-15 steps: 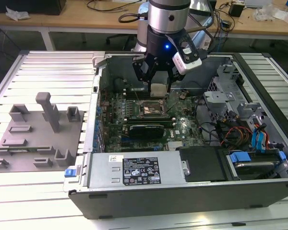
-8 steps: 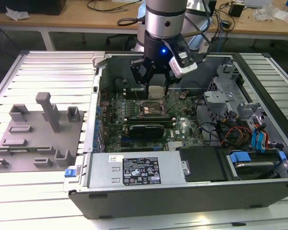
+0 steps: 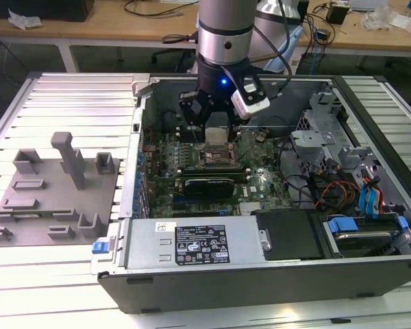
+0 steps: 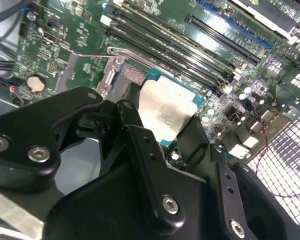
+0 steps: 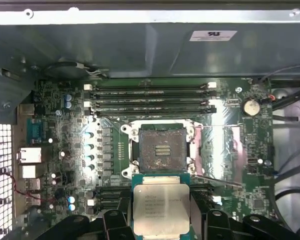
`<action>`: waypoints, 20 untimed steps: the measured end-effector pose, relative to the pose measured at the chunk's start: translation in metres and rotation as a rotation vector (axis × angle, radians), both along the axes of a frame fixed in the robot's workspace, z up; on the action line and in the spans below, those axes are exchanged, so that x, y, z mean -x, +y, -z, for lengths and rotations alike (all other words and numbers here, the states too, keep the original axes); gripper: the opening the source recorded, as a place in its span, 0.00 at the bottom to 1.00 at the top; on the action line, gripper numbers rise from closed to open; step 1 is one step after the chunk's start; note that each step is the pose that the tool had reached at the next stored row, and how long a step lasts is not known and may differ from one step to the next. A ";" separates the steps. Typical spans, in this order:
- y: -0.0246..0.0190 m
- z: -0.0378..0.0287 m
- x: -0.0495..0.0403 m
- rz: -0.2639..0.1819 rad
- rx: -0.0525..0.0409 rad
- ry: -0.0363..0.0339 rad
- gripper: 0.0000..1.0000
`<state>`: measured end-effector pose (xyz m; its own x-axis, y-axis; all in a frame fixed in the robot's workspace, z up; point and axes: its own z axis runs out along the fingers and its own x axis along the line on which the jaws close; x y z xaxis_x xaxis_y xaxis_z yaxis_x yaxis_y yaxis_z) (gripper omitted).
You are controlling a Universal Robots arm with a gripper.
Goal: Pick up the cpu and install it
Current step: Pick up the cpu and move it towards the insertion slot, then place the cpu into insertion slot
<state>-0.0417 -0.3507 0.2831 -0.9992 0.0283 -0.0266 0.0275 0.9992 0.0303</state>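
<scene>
Biggest thing first: the open computer case lies on its side on the slatted table, and the exterior view gets all of it. That view also catches the grey fixture block on the table, off to the exterior view's left of the case and well apart from where I'm working.

Inside the case is the green motherboard. The first wrist view looks straight down on it, so I get the row of memory slots. It also shows the socket, contacts bare, with its metal frame flipped open beside it. The second wrist view comes in at a slant, and there my own black fingers hide most of the socket.

My gripper is clamped on the cpu by two opposite edges, shiny top up. It's held level over the board right by the socket, not seated. I can't tell how big the gap is.

Smallest bit: the coin battery, which both wrist views pick up.
</scene>
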 end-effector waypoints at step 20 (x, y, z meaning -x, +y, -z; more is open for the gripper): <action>0.0147 0.0199 0.0023 0.000 -0.0030 0.0001 0.55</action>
<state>-0.0440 -0.3360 0.2632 -0.9992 0.0284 -0.0264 0.0275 0.9991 0.0333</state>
